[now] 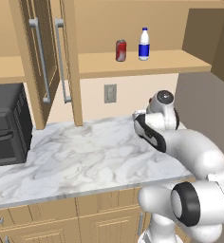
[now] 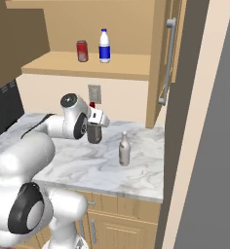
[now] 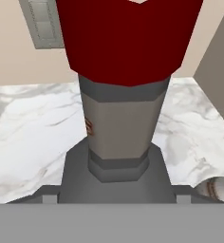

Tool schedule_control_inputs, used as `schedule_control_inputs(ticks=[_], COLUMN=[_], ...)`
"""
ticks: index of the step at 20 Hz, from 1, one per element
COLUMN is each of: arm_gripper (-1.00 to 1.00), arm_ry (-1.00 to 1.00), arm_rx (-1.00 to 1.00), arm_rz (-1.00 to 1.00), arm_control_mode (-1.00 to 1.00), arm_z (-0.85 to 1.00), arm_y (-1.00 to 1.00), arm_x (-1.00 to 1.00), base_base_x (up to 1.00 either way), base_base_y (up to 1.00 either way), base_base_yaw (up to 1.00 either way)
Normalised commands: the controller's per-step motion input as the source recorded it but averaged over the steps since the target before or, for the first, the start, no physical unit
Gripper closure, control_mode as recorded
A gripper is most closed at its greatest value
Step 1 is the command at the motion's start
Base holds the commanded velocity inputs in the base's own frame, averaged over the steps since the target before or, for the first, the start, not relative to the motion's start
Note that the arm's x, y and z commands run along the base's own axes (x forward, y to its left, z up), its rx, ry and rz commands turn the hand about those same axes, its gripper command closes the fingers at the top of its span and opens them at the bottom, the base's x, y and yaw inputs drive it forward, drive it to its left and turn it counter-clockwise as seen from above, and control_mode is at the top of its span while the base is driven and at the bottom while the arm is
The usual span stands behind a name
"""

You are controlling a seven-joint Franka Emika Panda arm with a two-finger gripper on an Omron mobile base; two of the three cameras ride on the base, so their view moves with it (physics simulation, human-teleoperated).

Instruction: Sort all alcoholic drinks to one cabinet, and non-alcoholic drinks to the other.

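The pincer [image 2: 94, 127] grips the dark bottle [image 2: 93, 132] on the counter [image 2: 107, 168], left of the beige bottle [image 2: 124, 150]. Step: pick-up. Next it likely needs a straight lift toward a cabinet.

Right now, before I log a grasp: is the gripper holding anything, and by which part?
The gripper surrounds the dark grey bottle at its body; a firm hold cannot be told.

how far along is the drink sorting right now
Done: the red soda can and white bottle stand on the open cabinet shelf. In hand: the end effector is around the dark grey bottle on the counter. Left: that bottle and the pale beige bottle.
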Motion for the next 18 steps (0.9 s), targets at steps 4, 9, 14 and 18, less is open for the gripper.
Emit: schedule_control_inputs(ticks=[4, 9, 14, 18], arm_gripper=[1.0, 1.0, 1.0, 1.0], arm_ry=[0.0, 0.0, 0.0, 0.0], arm_rx=[0.0, 0.0, 0.0, 0.0], arm_rz=[0.0, 0.0, 0.0, 0.0], arm_control_mode=[-1.0, -1.0, -1.0, -1.0], arm_z=[0.96, 0.75, 0.28, 0.14], arm_y=[0.15, 0.14, 0.0, 0.04], arm_x=[-0.31, -0.34, -0.45, -0.38], base_base_x=[0.0, 0.0, 0.0, 0.0], base_base_y=[0.0, 0.0, 0.0, 0.0], base_base_yaw=[0.0, 0.0, 0.0, 0.0])
